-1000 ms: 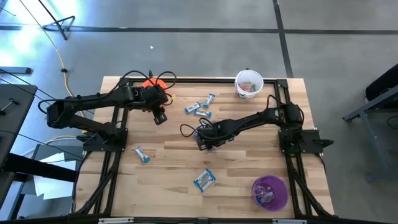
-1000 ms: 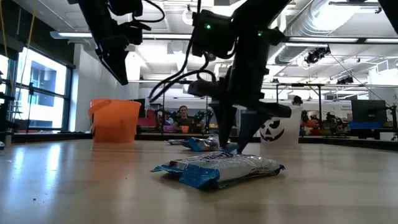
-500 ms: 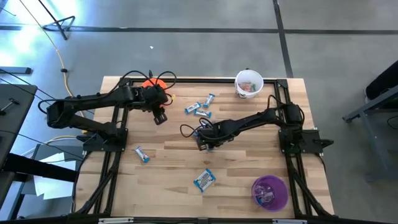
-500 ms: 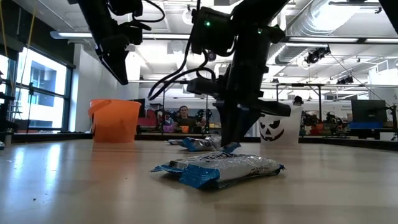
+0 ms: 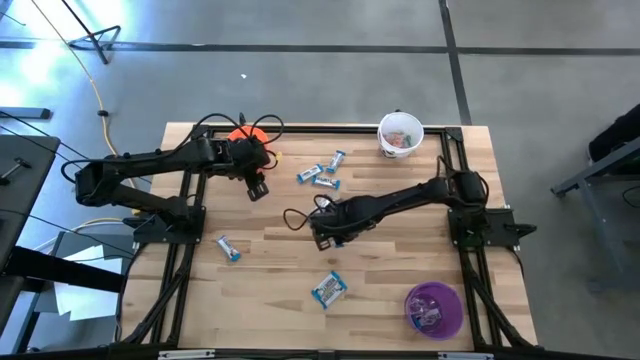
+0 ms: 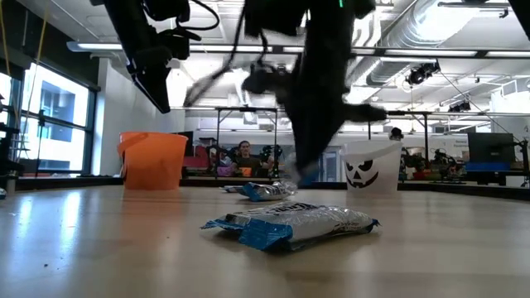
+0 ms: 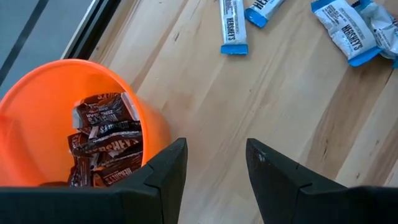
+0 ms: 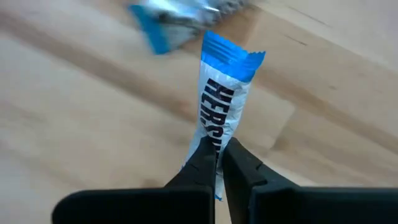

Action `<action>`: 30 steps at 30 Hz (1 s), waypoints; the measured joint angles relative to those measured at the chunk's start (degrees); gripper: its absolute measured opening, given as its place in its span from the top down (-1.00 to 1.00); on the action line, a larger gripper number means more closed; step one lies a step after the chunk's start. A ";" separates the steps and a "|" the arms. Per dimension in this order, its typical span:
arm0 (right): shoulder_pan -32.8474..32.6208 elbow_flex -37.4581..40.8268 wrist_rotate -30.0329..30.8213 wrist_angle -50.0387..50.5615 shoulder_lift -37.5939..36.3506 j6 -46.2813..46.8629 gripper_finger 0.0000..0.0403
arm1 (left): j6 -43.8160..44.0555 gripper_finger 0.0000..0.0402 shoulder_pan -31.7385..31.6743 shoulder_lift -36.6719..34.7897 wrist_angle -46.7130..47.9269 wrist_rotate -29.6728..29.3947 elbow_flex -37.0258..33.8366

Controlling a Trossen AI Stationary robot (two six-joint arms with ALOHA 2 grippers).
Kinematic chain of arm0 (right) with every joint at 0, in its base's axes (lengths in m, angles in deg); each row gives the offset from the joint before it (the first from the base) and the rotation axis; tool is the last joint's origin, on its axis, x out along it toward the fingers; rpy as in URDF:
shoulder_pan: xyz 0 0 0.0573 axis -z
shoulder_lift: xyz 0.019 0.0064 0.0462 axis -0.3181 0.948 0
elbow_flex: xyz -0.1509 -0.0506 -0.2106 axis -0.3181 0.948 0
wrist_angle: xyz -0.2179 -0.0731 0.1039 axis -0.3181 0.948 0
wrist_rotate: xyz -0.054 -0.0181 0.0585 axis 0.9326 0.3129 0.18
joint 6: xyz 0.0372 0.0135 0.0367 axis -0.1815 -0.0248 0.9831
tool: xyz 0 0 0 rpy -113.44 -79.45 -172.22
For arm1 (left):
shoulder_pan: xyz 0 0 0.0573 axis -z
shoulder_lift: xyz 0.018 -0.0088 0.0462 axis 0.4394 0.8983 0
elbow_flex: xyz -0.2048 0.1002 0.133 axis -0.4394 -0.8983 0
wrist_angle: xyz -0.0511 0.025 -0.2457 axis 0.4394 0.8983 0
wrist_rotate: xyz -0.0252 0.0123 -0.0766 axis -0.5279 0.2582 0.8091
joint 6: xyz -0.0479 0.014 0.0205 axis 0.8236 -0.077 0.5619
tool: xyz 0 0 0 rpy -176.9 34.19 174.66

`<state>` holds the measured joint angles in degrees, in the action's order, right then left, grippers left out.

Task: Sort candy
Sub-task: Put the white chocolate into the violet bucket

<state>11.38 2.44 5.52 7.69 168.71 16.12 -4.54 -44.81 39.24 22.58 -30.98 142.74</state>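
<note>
- While the left arm waits near the table's far left corner, the right gripper (image 8: 219,163) sits near the middle of the table (image 5: 400,260), its 2 fingers pinched tight on a blue-and-white candy bar (image 8: 222,106).
- That held candy bar hangs lengthwise from the fingertips, its crimped blue end pointing away from the gripper, with the wood surface blurred behind it.
- In the low view the right arm (image 6: 319,91) is a dark blur above the tabletop.
- Left gripper (image 7: 214,171): fingers parted with nothing between them, hovering just beside the orange cup (image 7: 31,112).
- Orange cup: holds several dark brown wrapped candies (image 7: 102,146).
- 3 blue-and-white candies (image 5: 322,172) lie loose in a cluster between the orange cup and the white cup (image 5: 400,133), on the far half of the table.
- White cup: near the far right corner; it carries a black jack-o'-lantern face in the low view and has a few pieces inside, too small to identify.
- 1 small blue-and-white piece (image 5: 229,247) lies alone on the left side.
- 2 small blue-and-white candies lie side by side near the front edge, well apart from the purple cup (image 5: 434,309) at the front right corner.
- Beyond the table, a seated person (image 6: 243,157) shows in the room.
</note>
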 joint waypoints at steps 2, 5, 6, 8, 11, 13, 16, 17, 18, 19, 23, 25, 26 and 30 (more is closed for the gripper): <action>-1.06 -3.99 0.55 5.50 -0.12 -0.11 1.00 | -0.02 0.24 0.00 0.00 -0.01 0.42 0.00; -2.96 -10.29 2.15 12.15 -0.10 0.48 1.00 | -0.40 0.24 0.00 0.00 0.00 1.33 0.00; -3.71 -12.85 2.44 14.83 -0.15 1.16 1.00 | -0.57 0.24 0.00 0.00 0.00 1.40 0.00; -5.21 -17.84 3.25 20.36 -0.19 1.89 1.00 | -0.88 0.24 0.00 0.00 -0.01 1.43 0.00; -7.63 -25.05 4.55 27.90 -0.19 4.86 1.00 | -1.51 0.24 0.00 0.00 0.01 1.48 0.00; -9.42 -30.14 5.26 33.88 -0.25 7.40 1.00 | -1.62 0.24 0.00 0.00 0.01 1.60 0.00; -12.66 -36.21 5.49 41.19 -0.41 12.22 1.00 | -1.46 0.24 0.00 0.00 -0.01 1.61 0.00; -13.84 -37.47 5.48 41.14 -0.45 13.30 1.00 | -1.18 0.24 0.00 0.00 -0.02 1.61 0.00; -15.00 -38.25 5.47 40.59 -0.74 13.86 1.00 | -0.68 0.24 0.00 0.00 -0.04 1.61 0.00; -16.27 -39.07 5.47 40.57 -0.95 15.20 1.00 | -0.07 0.24 0.00 0.00 -0.05 1.62 0.00; -20.94 -40.32 4.03 40.83 -1.39 20.61 1.00 | 3.00 0.24 0.00 0.00 -0.25 1.62 0.00; -23.35 -40.01 1.92 40.76 -1.15 22.48 1.00 | 4.74 0.24 0.00 0.00 -0.47 1.64 0.00; -24.63 -39.69 0.40 40.72 -1.15 23.61 1.00 | 5.80 0.24 0.00 0.00 -0.58 1.67 0.00; -30.15 -37.76 -5.25 40.81 -1.15 29.26 1.00 | 9.61 0.24 0.00 0.00 -2.64 3.04 0.00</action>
<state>-18.77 -35.33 0.27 48.50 167.56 45.38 5.07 -44.81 39.24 19.94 -27.94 142.74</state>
